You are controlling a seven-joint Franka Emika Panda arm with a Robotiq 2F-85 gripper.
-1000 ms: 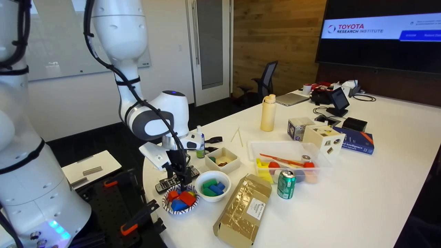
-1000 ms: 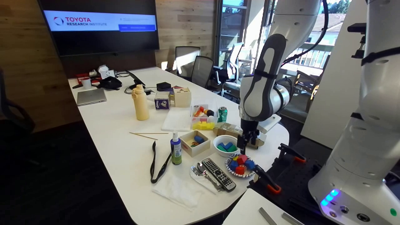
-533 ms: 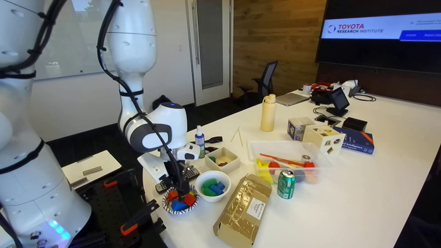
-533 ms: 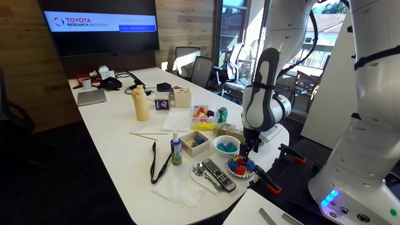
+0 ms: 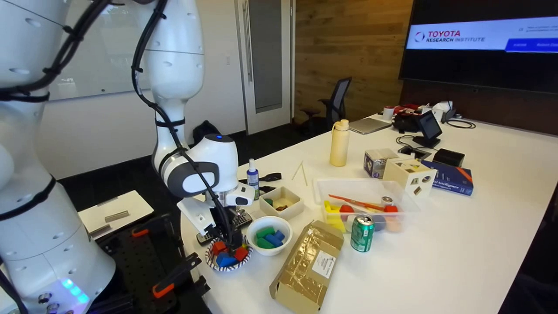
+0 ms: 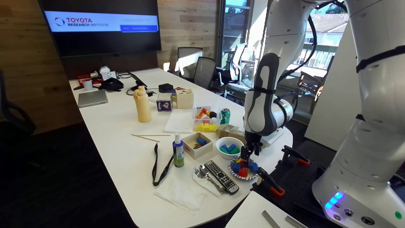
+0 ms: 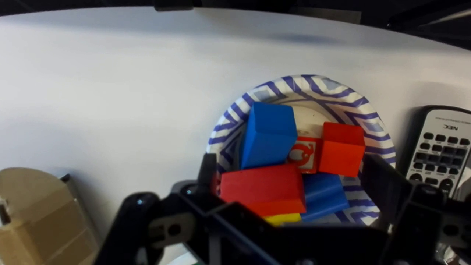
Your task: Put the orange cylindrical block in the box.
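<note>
— Where was the black two-fingered hand [image 7: 290, 163]?
— Spread wide, gripping nothing, at the blue-and-white patterned paper bowl [image 7: 309, 82].
— And the orange cylindrical block?
— Its location could not be determined.

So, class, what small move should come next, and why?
Probably lower the open gripper slightly rather than close it: in the wrist view a red rectangular block lies below its fingers in the blue-patterned bowl.
</note>
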